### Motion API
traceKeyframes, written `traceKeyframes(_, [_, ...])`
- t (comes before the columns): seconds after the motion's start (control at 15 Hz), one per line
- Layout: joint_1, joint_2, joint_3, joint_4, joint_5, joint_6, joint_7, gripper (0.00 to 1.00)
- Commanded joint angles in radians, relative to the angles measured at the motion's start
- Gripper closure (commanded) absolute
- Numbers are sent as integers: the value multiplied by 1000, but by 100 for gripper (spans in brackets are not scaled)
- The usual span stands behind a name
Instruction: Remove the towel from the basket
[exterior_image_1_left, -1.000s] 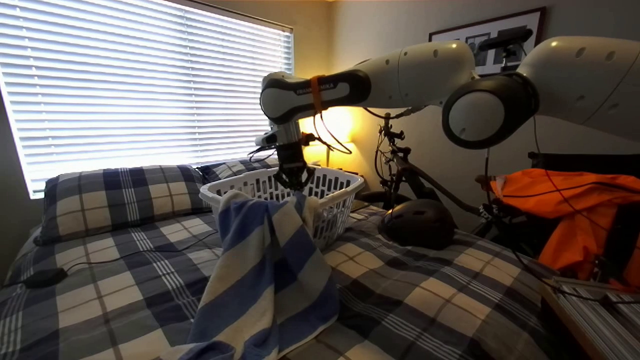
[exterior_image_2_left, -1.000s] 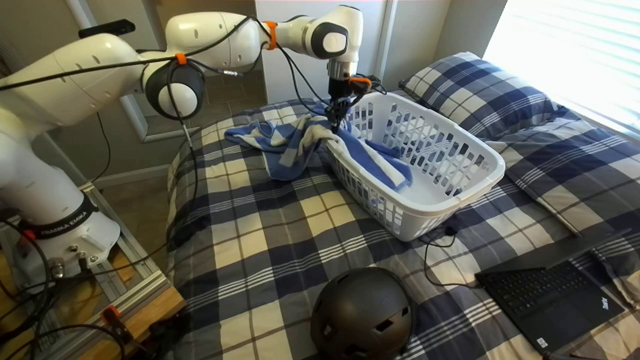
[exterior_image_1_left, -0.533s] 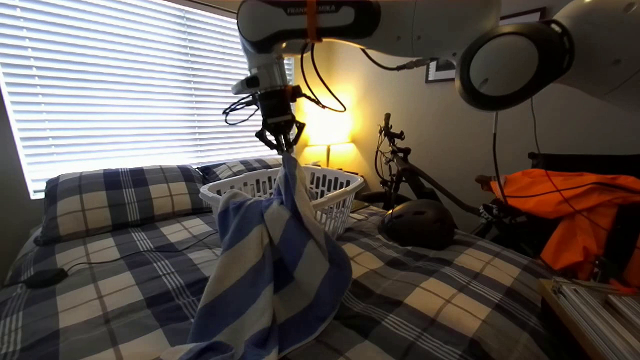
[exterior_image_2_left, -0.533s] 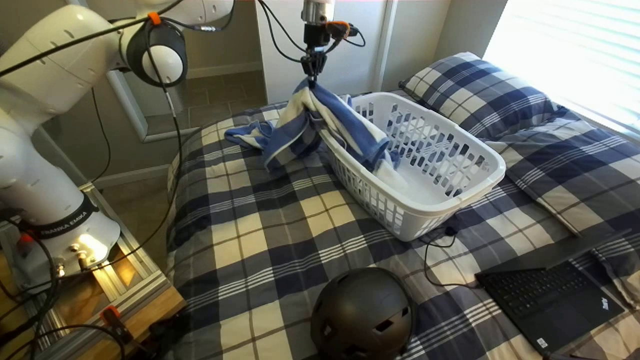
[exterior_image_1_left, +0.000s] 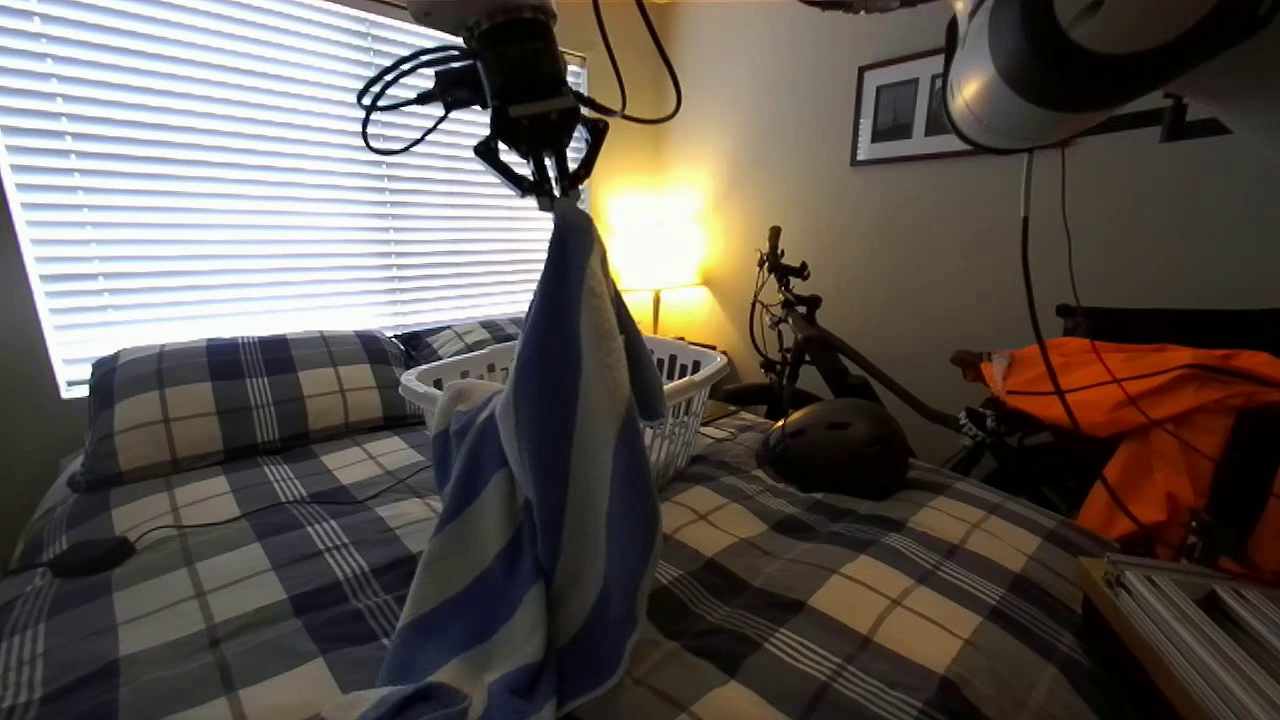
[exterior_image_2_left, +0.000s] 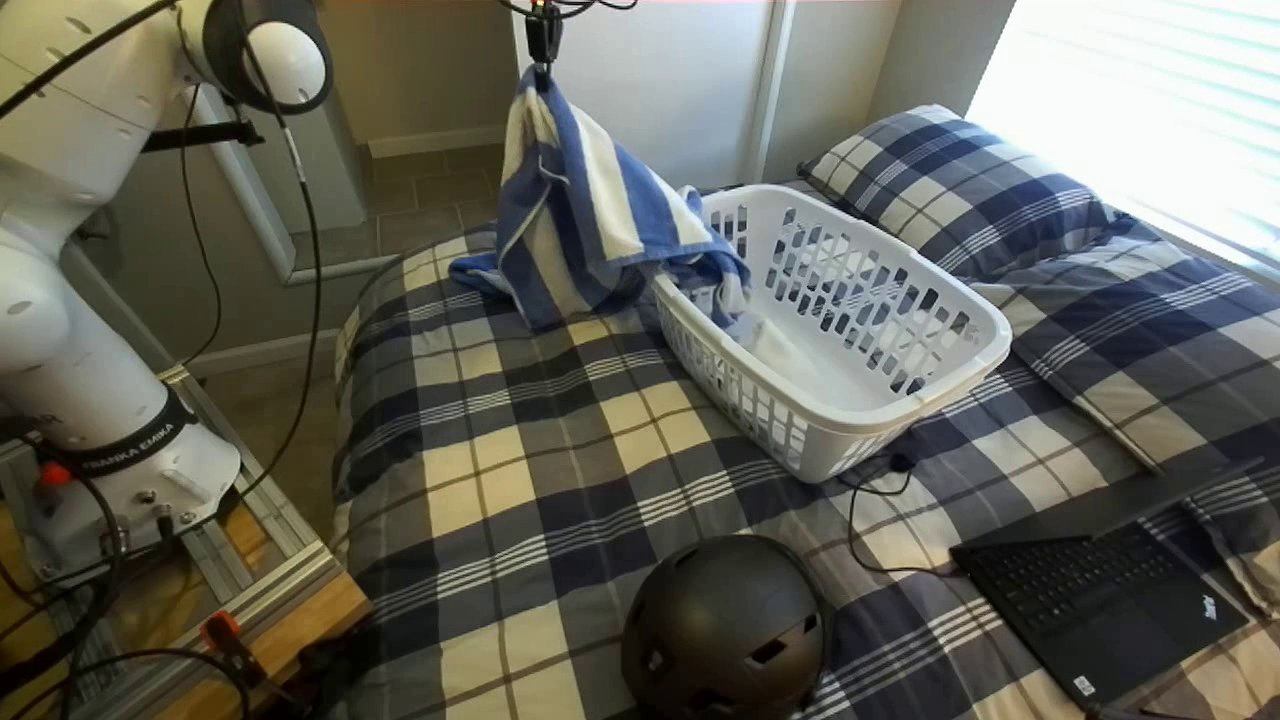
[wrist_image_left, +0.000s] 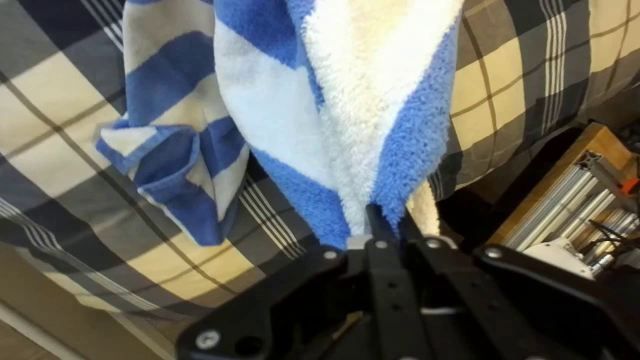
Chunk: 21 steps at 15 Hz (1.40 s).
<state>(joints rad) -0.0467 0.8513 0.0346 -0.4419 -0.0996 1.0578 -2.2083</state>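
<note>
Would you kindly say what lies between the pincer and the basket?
The towel does, running from the pincer down into the basket, as an exterior view shows.

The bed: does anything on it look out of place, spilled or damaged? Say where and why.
A helmet and an open laptop lie on the bed, near the basket; both seem odd there, being things usually kept elsewhere. I see no spill or damage.

In an exterior view, the towel (exterior_image_1_left: 590, 430) hides part of the basket (exterior_image_1_left: 690, 389); the frame edge crops the towel's near end. The arm (exterior_image_2_left: 85, 370) is cropped in both exterior views.
</note>
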Motion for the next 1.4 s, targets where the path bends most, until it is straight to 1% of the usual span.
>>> traceKeyframes(0.0, [27, -69, 30, -28, 19, -74, -135, 99])
traceKeyframes(0.4, [73, -107, 79, -32, 56, -180, -318, 99])
traceKeyframes(0.47, [69, -81, 51, -19, 38, -135, -264, 95])
traceKeyframes(0.67, [84, -85, 61, -19, 43, -156, -297, 95])
traceKeyframes(0.87, [83, -85, 61, -19, 43, -156, -305, 95])
traceKeyframes(0.93, [83, -85, 61, -19, 43, -157, -306, 99])
traceKeyframes(1.0, [92, -71, 53, -47, 30, -198, -302, 99])
traceKeyframes(1.07, [102, -61, 58, -69, 29, -229, -325, 99])
traceKeyframes(1.13, [121, 15, 62, 27, 24, -298, -339, 99])
traceKeyframes(1.2, [126, -44, 78, -138, 47, -223, -349, 99])
traceKeyframes(1.27, [148, -5, 93, -112, 54, -235, -360, 99])
traceKeyframes(1.33, [172, 16, 108, -117, 62, -234, -368, 99])
